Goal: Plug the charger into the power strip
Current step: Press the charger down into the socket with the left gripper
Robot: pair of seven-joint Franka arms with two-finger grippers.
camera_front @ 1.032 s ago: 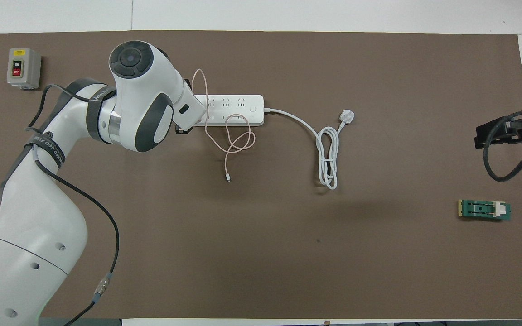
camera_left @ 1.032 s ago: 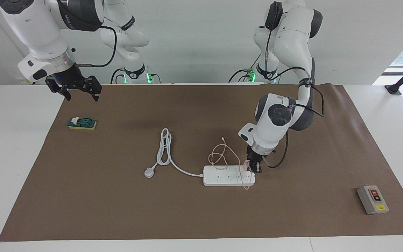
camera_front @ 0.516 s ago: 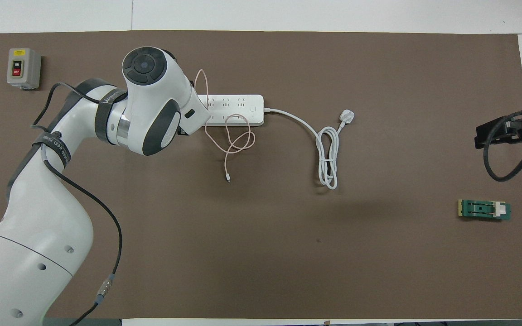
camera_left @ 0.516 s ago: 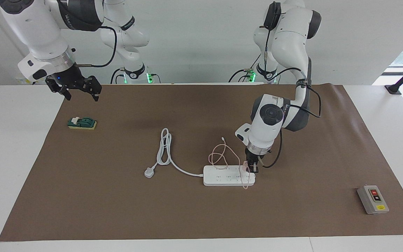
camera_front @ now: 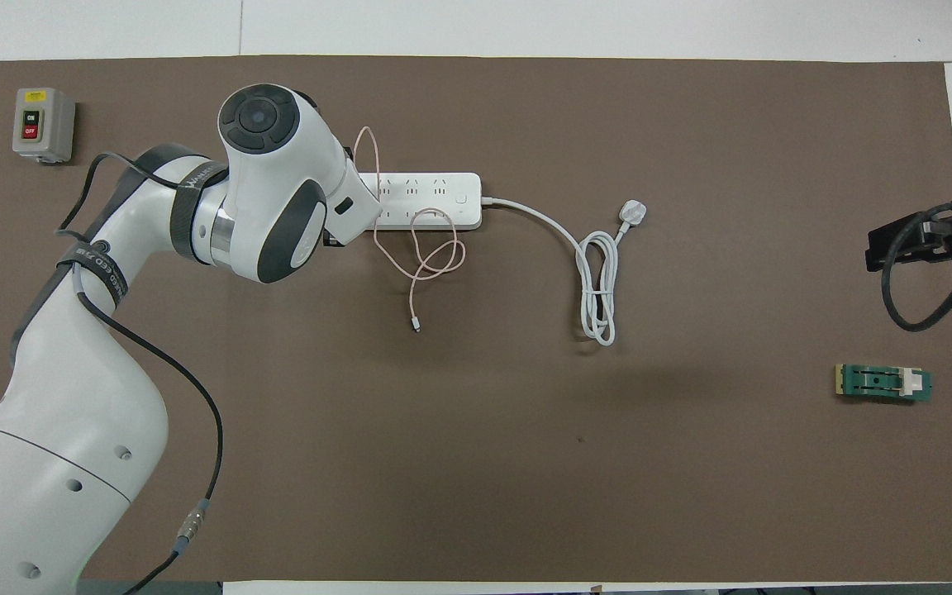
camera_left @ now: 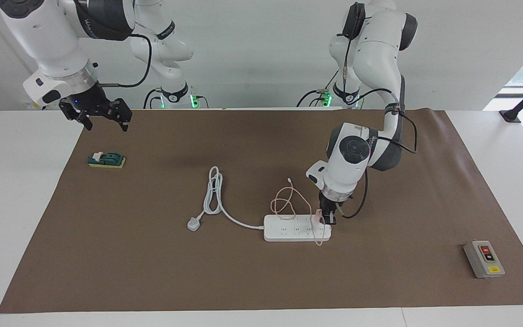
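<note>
The white power strip (camera_left: 295, 229) (camera_front: 435, 198) lies flat mid-table on the brown mat. My left gripper (camera_left: 328, 218) points down at the strip's end toward the left arm's side, shut on the small pink charger (camera_left: 319, 216), which sits at the strip's last sockets. How deep its prongs are in cannot be seen. Its thin pink cable (camera_left: 288, 202) (camera_front: 422, 256) loops over the strip and on the mat nearer to the robots. In the overhead view the left wrist hides gripper and charger. My right gripper (camera_left: 102, 119) (camera_front: 897, 240) waits open, raised over the mat's edge at the right arm's end.
The strip's thick white cord (camera_left: 214, 190) coils toward the right arm's end and ends in a white three-pin plug (camera_left: 194, 223) (camera_front: 635, 211). A grey button box (camera_left: 484, 259) (camera_front: 42, 124) stands at the left arm's end. A green block (camera_left: 106, 160) (camera_front: 883, 383) lies below the right gripper.
The left wrist has swung slightly toward the strip's middle and stands more upright over the charger; the gripper stays at the strip's end. The right arm has not moved.
</note>
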